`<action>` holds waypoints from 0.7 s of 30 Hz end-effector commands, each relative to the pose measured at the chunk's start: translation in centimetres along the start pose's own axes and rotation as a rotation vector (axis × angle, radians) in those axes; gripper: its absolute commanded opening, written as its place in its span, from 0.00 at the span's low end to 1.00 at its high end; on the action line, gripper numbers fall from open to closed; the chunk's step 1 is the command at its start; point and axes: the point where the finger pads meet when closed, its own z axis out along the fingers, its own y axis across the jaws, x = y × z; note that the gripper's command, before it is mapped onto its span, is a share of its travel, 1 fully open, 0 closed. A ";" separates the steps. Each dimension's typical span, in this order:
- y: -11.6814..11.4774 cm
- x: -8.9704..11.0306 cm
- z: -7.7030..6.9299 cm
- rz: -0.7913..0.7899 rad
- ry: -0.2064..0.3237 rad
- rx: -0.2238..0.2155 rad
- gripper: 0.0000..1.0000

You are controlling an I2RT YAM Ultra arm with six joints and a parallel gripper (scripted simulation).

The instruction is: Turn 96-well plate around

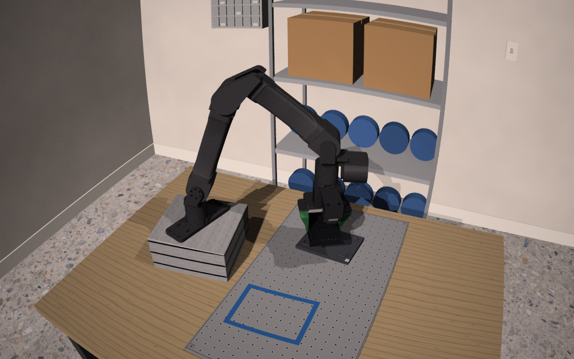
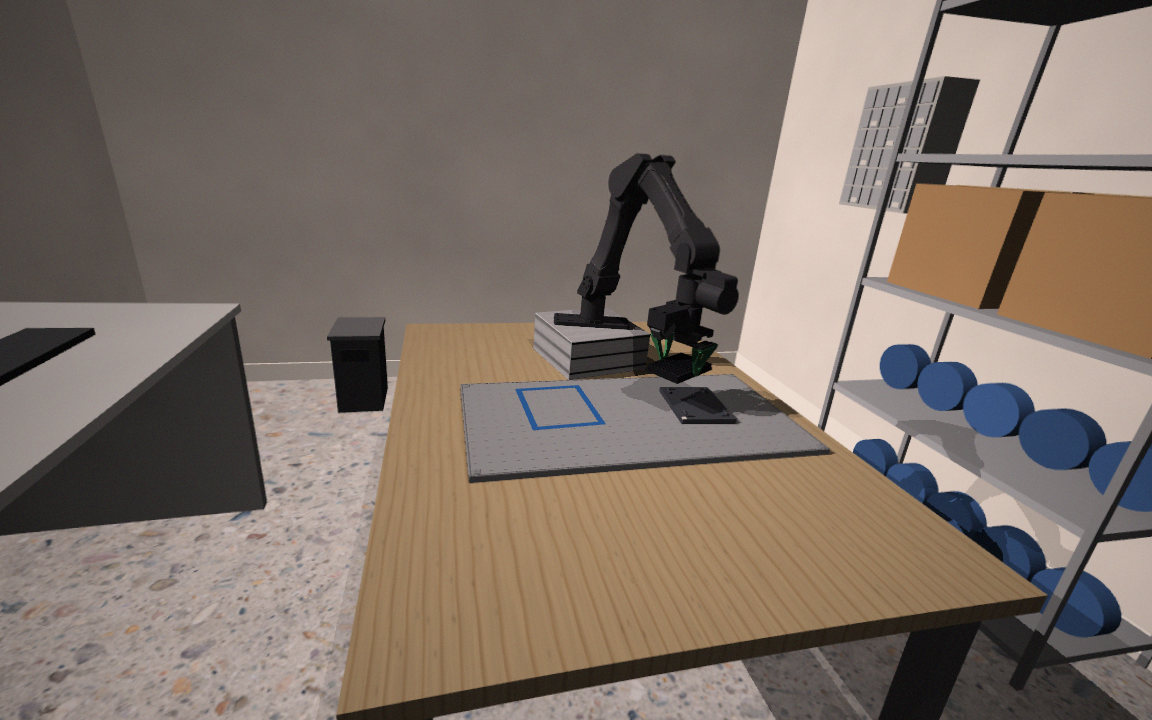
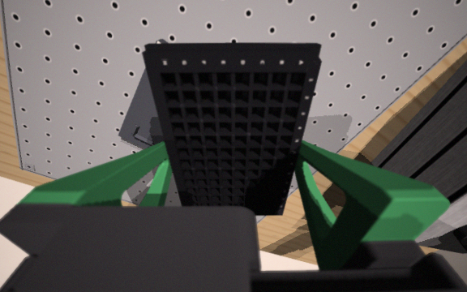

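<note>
Right now my green-fingered gripper (image 3: 233, 162) clamps the rigid black 96-well plate (image 3: 233, 122) across its long sides, fingers wide; I judge it light, stiff, slippery-walled.

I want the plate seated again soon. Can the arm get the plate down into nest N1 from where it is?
Probably yes. The claw, shut on the plate, hangs over the nest, and nothing stands on the nest or between them.
</note>
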 end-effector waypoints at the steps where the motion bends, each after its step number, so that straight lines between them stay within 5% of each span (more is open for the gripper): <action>1: 1.0 0.6 -0.7 0.017 -0.010 -0.021 0.00; 11: 3.0 3.3 -0.8 0.017 -0.009 -0.021 0.00; 21: 3.4 3.8 -0.9 0.017 -0.008 -0.021 0.00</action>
